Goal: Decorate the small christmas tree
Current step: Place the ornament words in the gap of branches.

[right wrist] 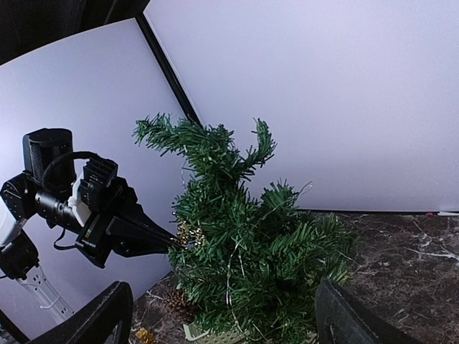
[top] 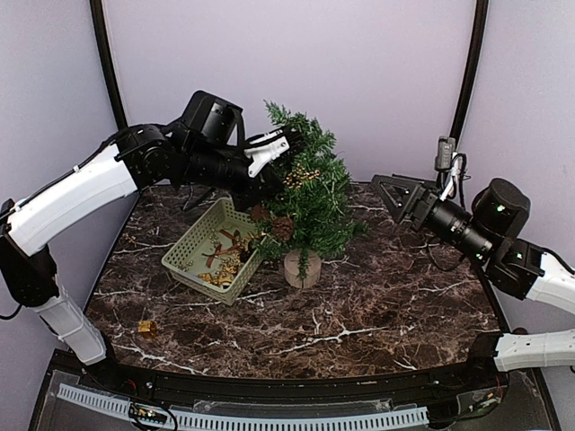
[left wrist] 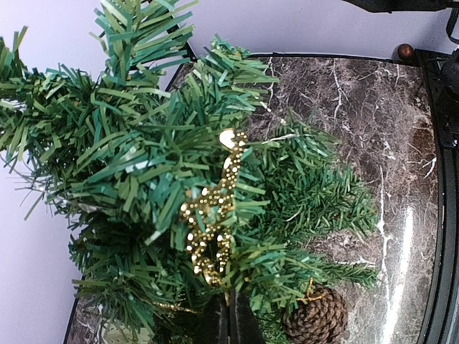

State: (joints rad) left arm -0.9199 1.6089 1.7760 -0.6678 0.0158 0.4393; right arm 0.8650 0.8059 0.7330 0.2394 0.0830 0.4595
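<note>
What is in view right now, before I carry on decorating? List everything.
small christmas tree: one, green, tan round base, table centre
gold bead ornament: one, gold, upper branches of the tree
pine cones: two seen, brown, low on the tree
basket: one, pale green, left of the tree
loose ornaments: several, gold and brown, inside the basket
small gold piece: one, gold, table's near-left corner
table: one, dark marble
left end effector: one, black, shut, tips at the bead ornament
right end effector: one, black, open, right of the tree
</note>
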